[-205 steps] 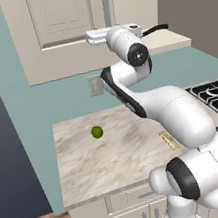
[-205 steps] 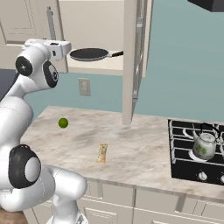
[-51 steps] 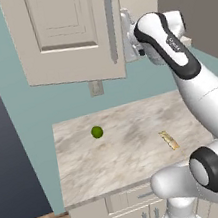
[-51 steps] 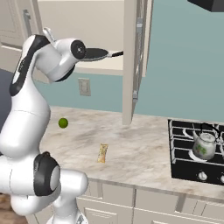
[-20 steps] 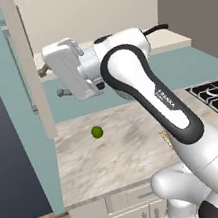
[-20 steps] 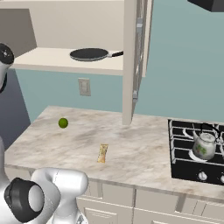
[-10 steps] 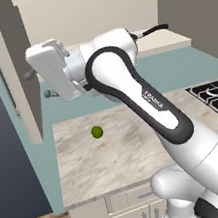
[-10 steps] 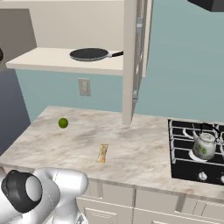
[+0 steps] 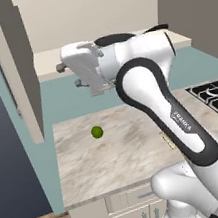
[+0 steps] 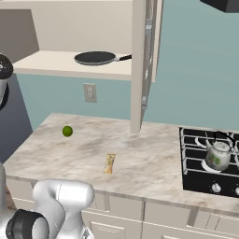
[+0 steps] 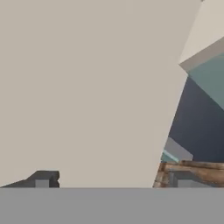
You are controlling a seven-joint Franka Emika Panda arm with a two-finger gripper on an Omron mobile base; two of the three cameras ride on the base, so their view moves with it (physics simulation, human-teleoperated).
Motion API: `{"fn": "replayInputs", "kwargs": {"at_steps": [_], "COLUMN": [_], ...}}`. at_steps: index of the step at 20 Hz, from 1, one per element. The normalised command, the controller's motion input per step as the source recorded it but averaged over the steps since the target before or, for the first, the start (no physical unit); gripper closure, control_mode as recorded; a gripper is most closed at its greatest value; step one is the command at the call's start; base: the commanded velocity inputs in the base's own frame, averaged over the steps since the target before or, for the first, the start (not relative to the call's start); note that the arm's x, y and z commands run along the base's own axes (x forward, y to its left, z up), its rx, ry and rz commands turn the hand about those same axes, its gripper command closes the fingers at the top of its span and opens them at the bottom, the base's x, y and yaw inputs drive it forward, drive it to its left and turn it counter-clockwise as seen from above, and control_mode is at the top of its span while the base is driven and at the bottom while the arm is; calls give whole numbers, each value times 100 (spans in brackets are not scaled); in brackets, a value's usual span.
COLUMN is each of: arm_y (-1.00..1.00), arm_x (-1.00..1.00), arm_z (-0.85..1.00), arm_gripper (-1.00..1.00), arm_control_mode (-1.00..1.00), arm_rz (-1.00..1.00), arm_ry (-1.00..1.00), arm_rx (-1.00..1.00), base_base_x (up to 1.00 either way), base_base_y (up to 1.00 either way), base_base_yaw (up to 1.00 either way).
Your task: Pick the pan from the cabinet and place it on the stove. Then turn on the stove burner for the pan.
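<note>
The dark pan (image 10: pixel 95 57) lies on the open cabinet's shelf (image 10: pixel 51 65), its thin handle pointing right. In the left base view my arm covers part of the pan. My gripper (image 9: pixel 69 75) hovers at shelf height in front of the cabinet, turned toward the wide-open left door (image 9: pixel 20 70). The hand view has that cream door (image 11: pixel 87 87) close ahead and my gripper (image 11: pixel 113 179) open, fingertips (image 11: pixel 43 179) far apart with nothing between them. The black stove (image 10: pixel 205 163) sits at the right end of the counter.
A pale kettle (image 10: pixel 217 155) stands on a stove burner. A green lime (image 10: pixel 67 131) and a small snack bar (image 10: pixel 109 163) lie on the marble counter (image 10: pixel 149 163). The right cabinet door (image 10: pixel 142 65) hangs open, edge toward me, above the counter.
The left cabinet door has swung further open. My hand went left with it, then came back right, away from the door. The pan has not moved.
</note>
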Motion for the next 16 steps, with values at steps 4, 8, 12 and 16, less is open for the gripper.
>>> {"fn": "replayInputs", "kwargs": {"at_steps": [4, 8, 12, 16], "arm_y": [-74, -78, -79, -78], "arm_x": [6, 27, 37, 48], "arm_z": [0, 0, 0, 0], "arm_gripper": [-100, -100, -100, -100], "arm_control_mode": [-100, -100, -100, -100], "arm_rz": [-43, -52, -54, -49], "arm_ry": [1, 14, 19, 20], "arm_rx": [0, 0, 0, 0], "base_base_x": [0, 0, 0, 0], "base_base_y": [0, 0, 0, 0], "base_base_yaw": [0, 0, 0, 0]}}
